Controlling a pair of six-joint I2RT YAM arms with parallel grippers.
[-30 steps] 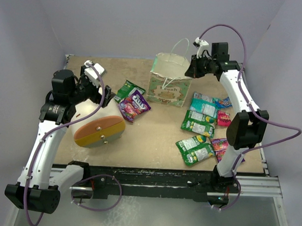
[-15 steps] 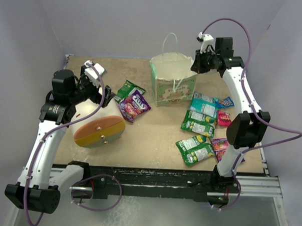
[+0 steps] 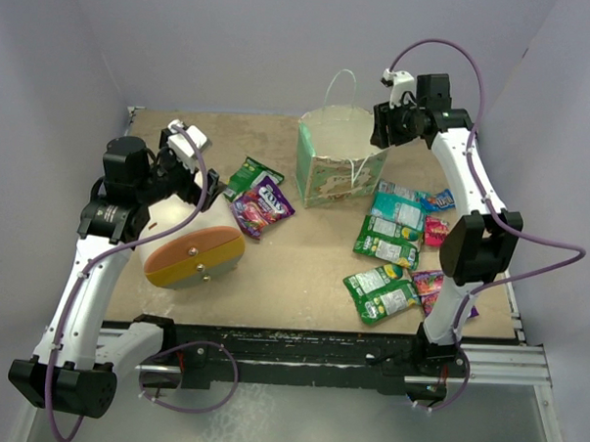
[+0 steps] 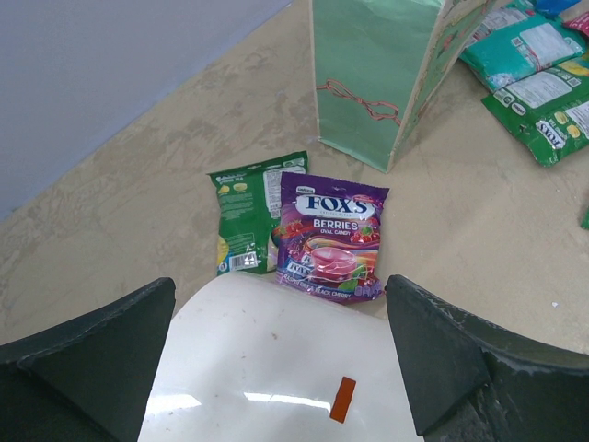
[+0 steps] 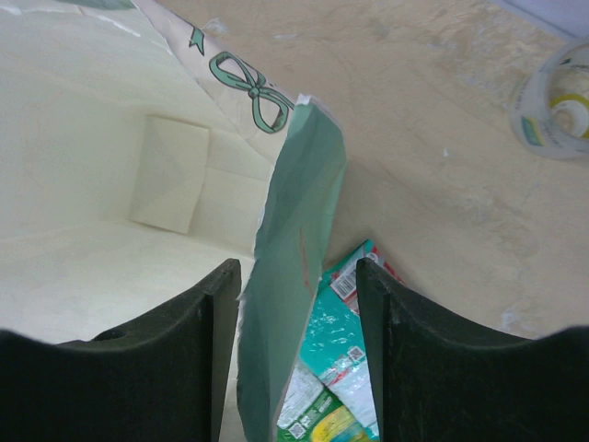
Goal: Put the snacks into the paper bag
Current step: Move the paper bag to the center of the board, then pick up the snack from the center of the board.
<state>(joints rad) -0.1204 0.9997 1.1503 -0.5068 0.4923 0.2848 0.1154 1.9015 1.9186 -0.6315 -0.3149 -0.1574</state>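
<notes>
The paper bag [image 3: 336, 169] stands at the far middle of the surface [image 3: 293, 270], mouth open upward and leaning slightly, one loop handle raised above its rim. The right gripper [image 5: 299, 267] is at the bag's right rim: its fingers stand apart, one inside the cream interior and one outside, with the mint-green side wall between them and a gap showing on the outer side. The left gripper [image 4: 279, 285] is at the left of the surface, fingers spread wide apart, with the rounded body of a white box showing between them. Just beyond it a purple packet [image 4: 333, 230] lies flat, overlapping the edge of a green packet [image 4: 244, 216], both left of the bag and apart from it. Right of the bag lie a teal packet [image 3: 398, 208], a green packet [image 3: 387, 240] and a small red packet [image 3: 437, 230]; nearer the arm bases are another green packet and a pink and purple one. All packets seen lie on the surface, outside the bag.
</notes>
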